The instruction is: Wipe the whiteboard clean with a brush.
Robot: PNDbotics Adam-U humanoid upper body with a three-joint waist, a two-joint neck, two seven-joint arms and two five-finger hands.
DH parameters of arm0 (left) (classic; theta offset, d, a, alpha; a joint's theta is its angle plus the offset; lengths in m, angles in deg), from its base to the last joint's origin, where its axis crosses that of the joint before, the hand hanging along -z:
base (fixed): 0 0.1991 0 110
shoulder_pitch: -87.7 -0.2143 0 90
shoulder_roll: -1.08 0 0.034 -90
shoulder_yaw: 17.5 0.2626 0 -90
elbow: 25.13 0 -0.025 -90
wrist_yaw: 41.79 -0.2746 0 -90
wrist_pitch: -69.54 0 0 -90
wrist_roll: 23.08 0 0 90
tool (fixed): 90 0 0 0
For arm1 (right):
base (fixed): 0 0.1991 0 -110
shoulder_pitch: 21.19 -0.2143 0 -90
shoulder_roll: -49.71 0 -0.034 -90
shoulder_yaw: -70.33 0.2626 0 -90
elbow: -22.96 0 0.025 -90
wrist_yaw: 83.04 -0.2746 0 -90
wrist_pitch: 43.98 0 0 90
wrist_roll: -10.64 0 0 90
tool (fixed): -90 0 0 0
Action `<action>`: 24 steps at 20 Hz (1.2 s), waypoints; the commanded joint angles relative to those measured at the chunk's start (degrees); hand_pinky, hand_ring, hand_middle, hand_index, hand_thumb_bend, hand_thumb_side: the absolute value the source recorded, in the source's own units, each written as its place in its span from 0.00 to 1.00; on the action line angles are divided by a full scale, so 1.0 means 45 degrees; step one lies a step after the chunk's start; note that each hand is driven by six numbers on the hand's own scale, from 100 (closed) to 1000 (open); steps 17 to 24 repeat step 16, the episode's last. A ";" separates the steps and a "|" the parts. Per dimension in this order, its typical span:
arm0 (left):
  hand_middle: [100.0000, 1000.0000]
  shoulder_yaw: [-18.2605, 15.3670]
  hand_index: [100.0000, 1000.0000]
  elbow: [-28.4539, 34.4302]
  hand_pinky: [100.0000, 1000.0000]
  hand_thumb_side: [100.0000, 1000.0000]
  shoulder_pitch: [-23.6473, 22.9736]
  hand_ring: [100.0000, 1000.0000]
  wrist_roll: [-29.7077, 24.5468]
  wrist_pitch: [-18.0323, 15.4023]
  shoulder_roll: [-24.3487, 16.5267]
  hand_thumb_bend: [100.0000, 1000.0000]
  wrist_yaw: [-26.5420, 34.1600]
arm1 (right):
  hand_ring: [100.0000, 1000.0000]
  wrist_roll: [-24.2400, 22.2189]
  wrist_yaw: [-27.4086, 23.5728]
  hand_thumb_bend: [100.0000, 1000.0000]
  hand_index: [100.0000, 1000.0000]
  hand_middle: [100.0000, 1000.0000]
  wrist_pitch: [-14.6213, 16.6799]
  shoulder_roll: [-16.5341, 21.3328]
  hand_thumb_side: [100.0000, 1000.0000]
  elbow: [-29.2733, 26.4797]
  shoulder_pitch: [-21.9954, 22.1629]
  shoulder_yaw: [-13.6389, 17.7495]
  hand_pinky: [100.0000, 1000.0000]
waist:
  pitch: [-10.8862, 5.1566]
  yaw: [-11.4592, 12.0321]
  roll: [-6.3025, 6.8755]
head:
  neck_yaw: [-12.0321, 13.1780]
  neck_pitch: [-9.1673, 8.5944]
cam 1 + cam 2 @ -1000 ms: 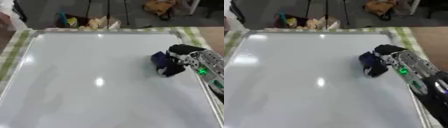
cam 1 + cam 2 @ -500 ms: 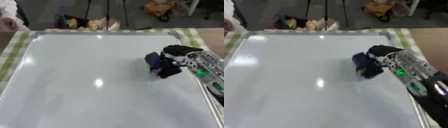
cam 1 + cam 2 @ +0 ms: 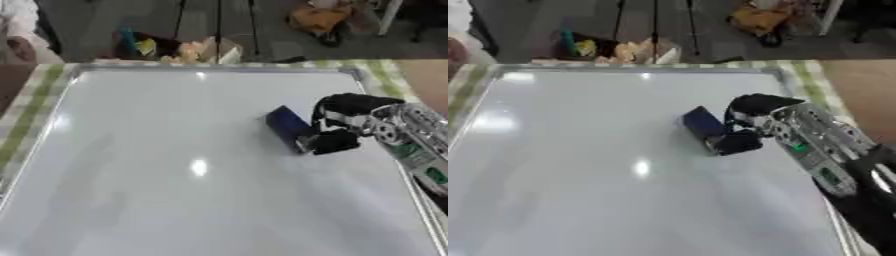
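The right robot hand [image 3: 346, 122] comes in from the right edge of the frame, its black fingers curled round the near end of a dark blue brush [image 3: 289, 127]. The silver forearm behind it runs down toward the lower right corner, with small green lights on its side. The brush lies pressed flat on the whiteboard [image 3: 157, 165], slanting from the robot hand up and to the left, so that its free end points toward the middle of the frame. It sits right of centre, a little above the picture's middle height, well inside the board's right rim.

The whiteboard fills most of the frame, from the upper third down past the bottom edge. Its surface looks pale grey and bare of writing wherever it shows, with bright spots of reflected light near the top edge, at the left side and just below the centre. A thin metal frame runs round it.

Under the board a green and white checked cloth [image 3: 35, 107] shows in narrow strips at the left side and the upper right, covering the counter.

Beyond the far edge, at the top of the frame, a dark floor holds blurred yellow and orange things that I cannot make out.

The left robot hand shows in neither view.
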 commanded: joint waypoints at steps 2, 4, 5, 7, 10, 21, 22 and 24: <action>0.87 -0.0078 0.91 0.0216 0.81 1.00 0.0190 0.92 -0.0010 -0.0011 -0.0116 0.16 0.0048 | 0.76 -0.0195 -0.0121 0.00 0.53 0.78 -0.0008 0.0239 0.94 -0.0316 -0.0139 0.0087 0.45 | -0.0418 0.0004 -0.0011 | 0.0056 0.0118; 0.87 -0.0080 0.91 0.0216 0.81 1.00 0.0188 0.92 -0.0009 -0.0009 -0.0118 0.16 0.0048 | 0.76 -0.0197 -0.0099 0.00 0.53 0.78 -0.0008 0.0249 0.95 -0.0316 -0.0138 0.0101 0.45 | -0.0432 0.0006 -0.0015 | 0.0049 0.0108; 0.87 -0.0081 0.91 0.0216 0.81 1.00 0.0188 0.92 -0.0009 -0.0008 -0.0118 0.16 0.0050 | 0.76 -0.0195 -0.0098 0.00 0.53 0.78 -0.0005 0.0252 0.95 -0.0320 -0.0138 0.0106 0.45 | -0.0438 0.0003 -0.0018 | 0.0046 0.0105; 0.87 -0.0080 0.91 0.0216 0.81 1.00 0.0191 0.92 -0.0011 -0.0008 -0.0116 0.16 0.0052 | 0.75 -0.0177 -0.0112 0.00 0.52 0.77 -0.0013 0.0259 0.95 -0.0349 -0.0145 0.0134 0.44 | -0.0448 -0.0010 -0.0019 | 0.0056 0.0099; 0.87 -0.0085 0.91 0.0216 0.81 1.00 0.0185 0.92 -0.0013 -0.0004 -0.0139 0.16 0.0043 | 0.74 -0.0122 -0.0206 0.00 0.52 0.77 -0.0077 0.0306 0.95 -0.0492 -0.0137 0.0233 0.44 | -0.0480 -0.0048 -0.0024 | 0.0102 0.0138; 0.87 -0.0117 0.91 0.0216 0.81 1.00 0.0144 0.92 0.0021 0.0022 -0.0204 0.17 0.0015 | 0.70 0.0159 -0.0712 0.00 0.54 0.75 -0.0335 0.0630 0.95 -0.1626 -0.0028 0.0720 0.40 | -0.0618 -0.0144 -0.0025 | 0.0366 0.0363; 0.87 -0.0117 0.91 0.0216 0.81 1.00 0.0144 0.92 0.0021 0.0022 -0.0204 0.17 0.0015 | 0.70 0.0159 -0.0712 0.00 0.54 0.75 -0.0335 0.0630 0.95 -0.1626 -0.0028 0.0720 0.40 | -0.0618 -0.0144 -0.0025 | 0.0366 0.0363; 0.87 -0.0117 0.91 0.0216 0.81 1.00 0.0144 0.92 0.0021 0.0022 -0.0204 0.17 0.0015 | 0.70 0.0159 -0.0712 0.00 0.54 0.75 -0.0335 0.0630 0.95 -0.1626 -0.0028 0.0720 0.40 | -0.0618 -0.0144 -0.0025 | 0.0366 0.0363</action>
